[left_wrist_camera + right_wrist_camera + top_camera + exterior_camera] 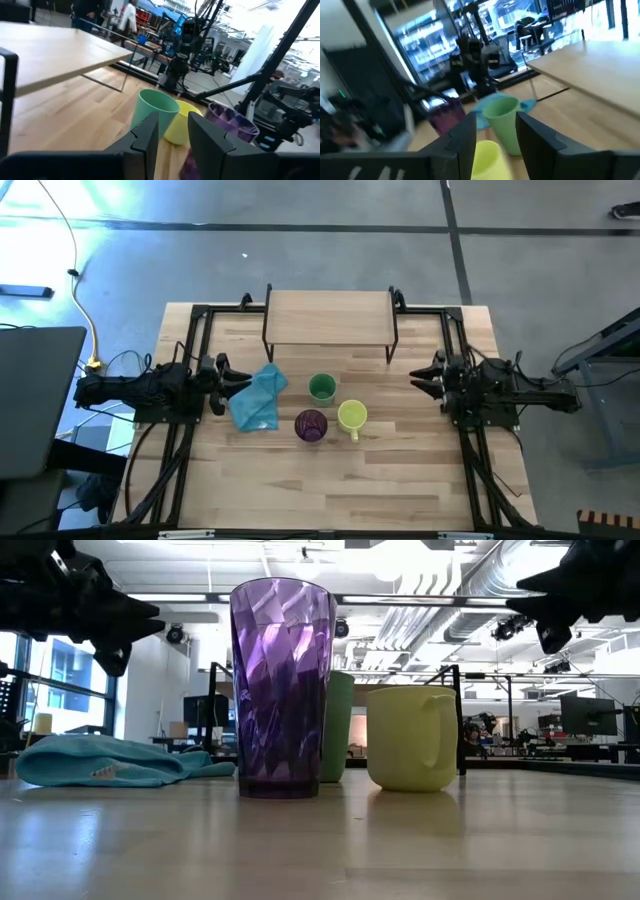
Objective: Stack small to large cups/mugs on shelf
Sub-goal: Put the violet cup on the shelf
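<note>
A purple tumbler, a green cup and a yellow-green mug stand upright on their bases, close together at the table's middle. In the low view, the tumbler is nearest, the mug is beside it and the green cup is behind. The wooden shelf stands on black legs at the far edge. My left gripper is open and empty, left of the cups, above the table. My right gripper is open and empty, right of them.
A light blue cloth lies crumpled on the table between my left gripper and the cups. Black arm frames run along the table's left and right sides. Bare tabletop lies in front of the cups.
</note>
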